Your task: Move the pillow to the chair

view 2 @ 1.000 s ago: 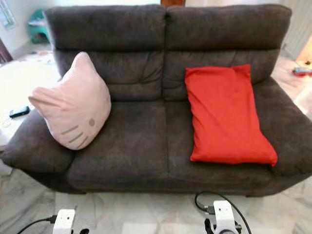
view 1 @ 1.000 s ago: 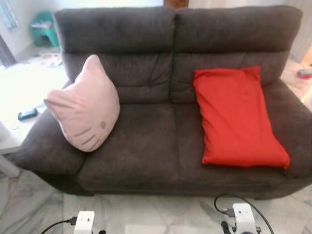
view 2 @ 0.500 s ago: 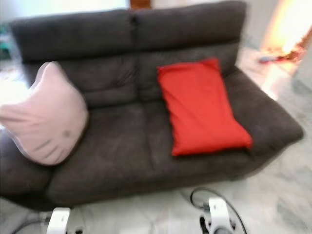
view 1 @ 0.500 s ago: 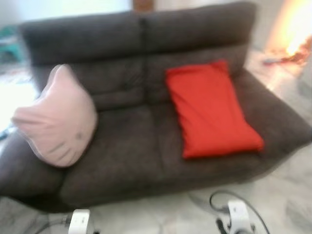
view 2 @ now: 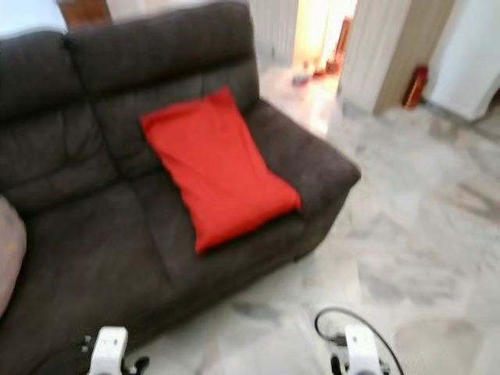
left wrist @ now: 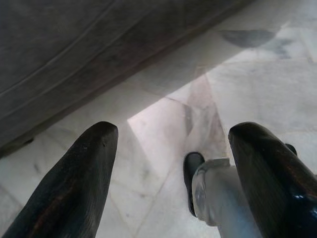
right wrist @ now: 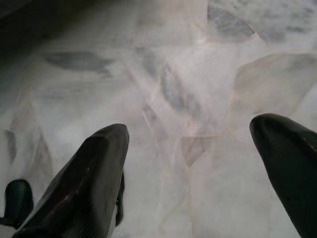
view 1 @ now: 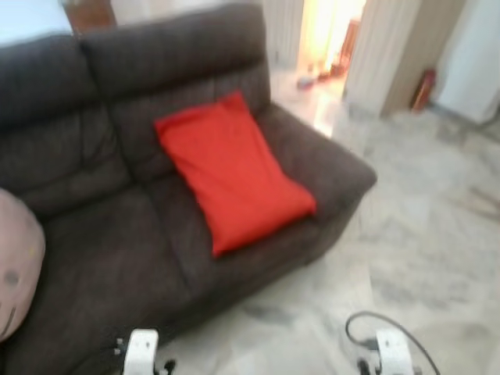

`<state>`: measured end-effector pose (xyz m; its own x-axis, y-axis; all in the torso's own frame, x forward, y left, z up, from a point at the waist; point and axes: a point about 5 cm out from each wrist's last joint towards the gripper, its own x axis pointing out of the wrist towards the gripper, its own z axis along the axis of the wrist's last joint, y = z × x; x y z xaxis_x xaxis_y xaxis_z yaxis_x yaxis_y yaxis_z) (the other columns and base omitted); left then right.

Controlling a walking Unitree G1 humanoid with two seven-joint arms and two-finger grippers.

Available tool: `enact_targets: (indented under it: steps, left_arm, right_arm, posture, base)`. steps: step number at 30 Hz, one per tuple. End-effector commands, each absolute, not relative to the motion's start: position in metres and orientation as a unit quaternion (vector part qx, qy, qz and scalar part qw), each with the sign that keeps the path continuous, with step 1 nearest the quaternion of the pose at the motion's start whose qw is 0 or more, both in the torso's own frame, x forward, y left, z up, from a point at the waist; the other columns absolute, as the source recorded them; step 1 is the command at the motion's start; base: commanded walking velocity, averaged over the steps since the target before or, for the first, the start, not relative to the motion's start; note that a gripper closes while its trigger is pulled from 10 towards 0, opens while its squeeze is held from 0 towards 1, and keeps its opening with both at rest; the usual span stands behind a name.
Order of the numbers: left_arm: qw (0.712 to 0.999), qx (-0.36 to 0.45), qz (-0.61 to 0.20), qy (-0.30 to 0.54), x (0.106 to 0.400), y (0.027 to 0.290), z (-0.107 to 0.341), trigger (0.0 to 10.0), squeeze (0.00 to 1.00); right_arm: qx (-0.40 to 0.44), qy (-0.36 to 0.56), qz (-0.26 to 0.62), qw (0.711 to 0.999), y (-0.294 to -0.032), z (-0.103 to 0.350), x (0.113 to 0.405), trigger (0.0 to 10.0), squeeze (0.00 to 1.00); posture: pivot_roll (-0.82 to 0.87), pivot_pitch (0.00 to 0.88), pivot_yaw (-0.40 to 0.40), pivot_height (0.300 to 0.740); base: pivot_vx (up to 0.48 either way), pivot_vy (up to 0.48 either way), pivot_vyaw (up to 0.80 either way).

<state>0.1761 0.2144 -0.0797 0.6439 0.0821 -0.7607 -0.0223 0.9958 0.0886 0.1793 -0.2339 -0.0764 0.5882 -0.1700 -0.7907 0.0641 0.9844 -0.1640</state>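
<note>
A red pillow (view 1: 230, 168) leans on the right seat and backrest of a dark brown sofa (view 1: 101, 258). A pink cat-face pillow (view 1: 17, 273) pokes in at the sofa's left end. Both arms hang low over the marble floor. In the left wrist view my left gripper (left wrist: 173, 188) is open above the floor, close to the sofa's base. In the right wrist view my right gripper (right wrist: 198, 178) is open over bare marble tiles. Nothing is between either pair of fingers.
Marble floor (view 1: 422, 234) stretches to the right of the sofa. A bright doorway (view 1: 328, 39) and a beige wall lie behind the sofa's right arm. A red object (view 1: 422, 87) stands by the wall. My own foot (left wrist: 218, 191) is below the left gripper.
The camera has swung to the right: the sofa and both pillows slid left in the picture, and the open floor and doorway came into sight. The pillows themselves lie as before.
</note>
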Motion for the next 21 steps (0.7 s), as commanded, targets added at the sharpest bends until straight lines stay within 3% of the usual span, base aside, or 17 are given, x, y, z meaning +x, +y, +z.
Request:
enact_targets:
  steps: [1,15,21]
  left_arm:
    - [0.901,0.037,0.033,0.431,0.1711,0.2189,-0.0814,10.0,0.0]
    - [0.902,0.046,0.034,0.428,0.173,0.221,-0.0801,10.0,0.0]
    - [0.902,0.046,0.033,0.429,0.1725,0.2198,-0.0806,10.0,0.0]
  right_arm:
    - [-0.055,0.457,-0.068,0.885,-0.2334,-0.0794,0.1735,10.0,0.0]
    - [-0.052,0.458,-0.068,0.885,-0.2311,-0.0801,0.1732,10.0,0.0]
    - [-0.053,0.457,-0.067,0.886,-0.2314,-0.0795,0.1744,10.0,0.0]
  posture:
    - [0.04,0.0,0.034,0.74]
    - [0.04,0.0,0.035,0.74]
    - [0.04,0.0,0.032,0.74]
  base:
    - [0.0,0.0,-0.78]
    - [0.0,0.0,-0.78]
    - [0.0,-0.167,-0.78]
